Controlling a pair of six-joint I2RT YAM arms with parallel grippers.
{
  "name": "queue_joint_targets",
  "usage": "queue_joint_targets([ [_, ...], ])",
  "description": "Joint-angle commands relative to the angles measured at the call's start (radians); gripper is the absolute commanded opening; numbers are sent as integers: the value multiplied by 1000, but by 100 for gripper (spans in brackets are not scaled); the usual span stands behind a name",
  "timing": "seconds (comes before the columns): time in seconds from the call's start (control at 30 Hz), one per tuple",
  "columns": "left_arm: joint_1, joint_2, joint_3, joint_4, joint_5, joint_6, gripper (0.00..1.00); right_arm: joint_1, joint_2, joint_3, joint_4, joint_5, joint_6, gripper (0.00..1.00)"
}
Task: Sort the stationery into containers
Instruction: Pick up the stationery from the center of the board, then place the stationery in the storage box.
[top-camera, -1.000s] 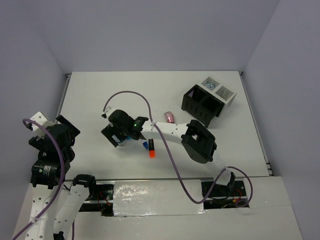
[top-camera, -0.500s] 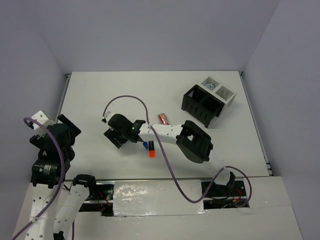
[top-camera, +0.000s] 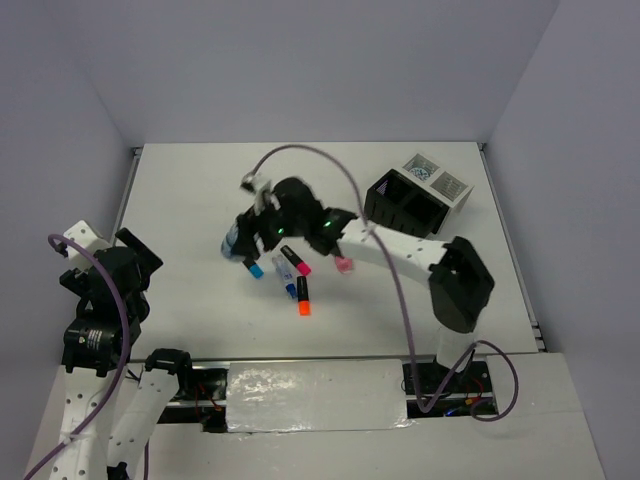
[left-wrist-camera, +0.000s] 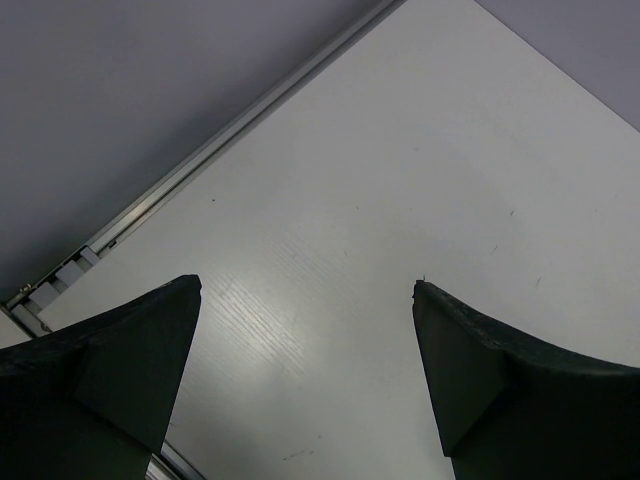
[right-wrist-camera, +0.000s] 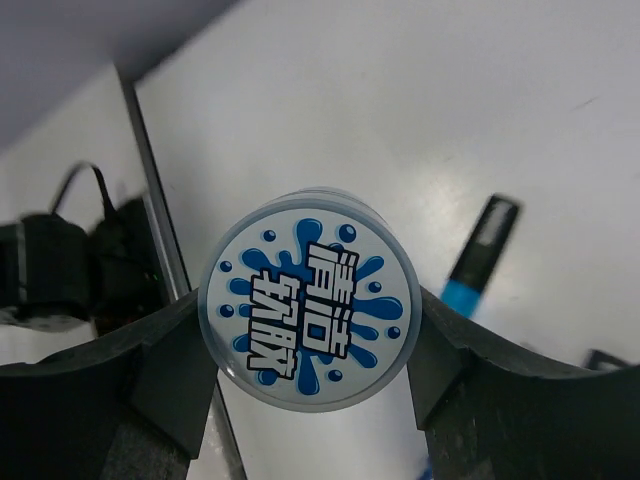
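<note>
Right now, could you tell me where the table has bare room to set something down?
Bare: the far strip behind the right hand, holding the tub, left of the black organiser; also the near-right corner. Crowded: the centre, around the highlighters.

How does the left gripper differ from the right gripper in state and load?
The left gripper is open and empty; the right gripper is shut on a round blue-white tub. Under the left gripper only table shows; near the right gripper lies a blue-capped highlighter. Both have dark fingers.
</note>
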Motion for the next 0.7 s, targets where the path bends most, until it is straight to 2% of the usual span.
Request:
queue_joint_targets([
  [0.0,3,-9,12,43,6,18,99,-194,-183,-30,147,-120,77,0],
  [0.1,2,-15,11,44,11,21,99,-318,-260,-33,55,-45,77,0],
  [0.13,3,-17,9,46,15,21,99,-398,-283,-22,5,62,65,0],
  [0.2,2,-19,8,53,26,30,99,-513,-289,7,-49,182,59,0],
  [0.23,3,-17,9,58,29,33,99,-548,-286,54,-107,304,68,0],
  [0.3,3,-12,6,63,42,38,99,-639,-263,102,-146,447,70,0],
  [0.33,3,-8,5,63,46,46,99,-662,-244,144,-169,578,70,0],
  [0.47,2,11,3,75,78,58,99,-776,-138,298,-245,703,63,0],
  [0.53,2,17,3,80,85,59,99,-828,-51,411,-313,711,59,0],
  [0.67,0,20,0,84,94,64,99,-877,43,501,-373,686,50,0],
])
